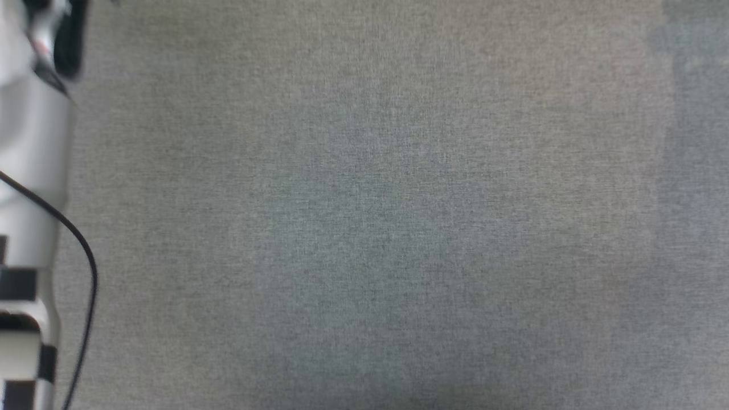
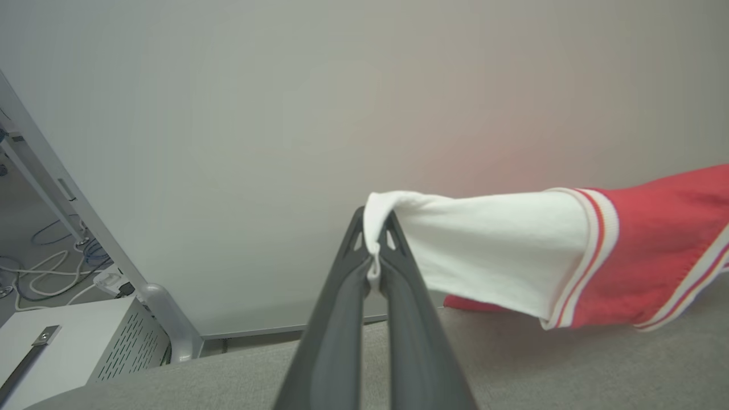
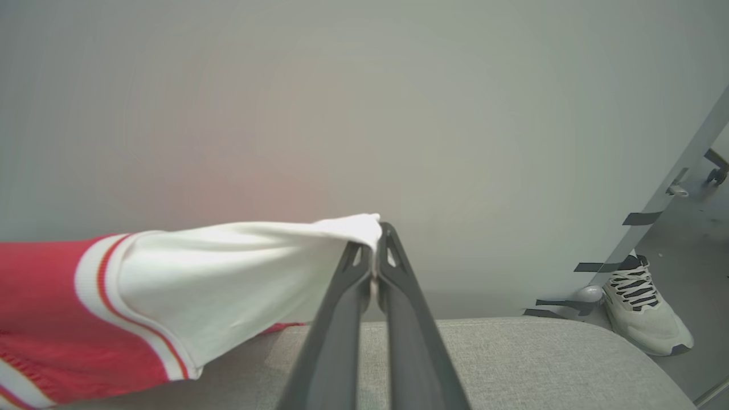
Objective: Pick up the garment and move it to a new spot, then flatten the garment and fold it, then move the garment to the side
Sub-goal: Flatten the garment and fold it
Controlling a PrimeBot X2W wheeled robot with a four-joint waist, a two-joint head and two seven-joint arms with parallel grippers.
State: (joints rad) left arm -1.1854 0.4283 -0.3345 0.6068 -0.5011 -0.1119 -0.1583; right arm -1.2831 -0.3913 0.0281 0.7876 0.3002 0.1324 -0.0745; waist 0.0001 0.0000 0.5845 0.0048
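The garment [image 2: 643, 256] is a red jersey with white short sleeves and red-and-white striped trim. In the left wrist view my left gripper [image 2: 375, 228] is shut on the tip of one white sleeve, and the cloth stretches away to the right above the grey surface. In the right wrist view my right gripper [image 3: 377, 234] is shut on the tip of the other white sleeve of the garment [image 3: 188, 296], which runs off to the left. The garment hangs lifted between both grippers. Its number and lettering are hidden.
A grey fabric surface [image 1: 387, 228] spreads across the head view, with my pale left forearm [image 1: 31, 171] and a black cable at its left edge. A pale wall stands behind. A person's white sneaker [image 3: 643, 310] stands on the floor at right; a white cabinet [image 2: 68, 341] and cables lie at left.
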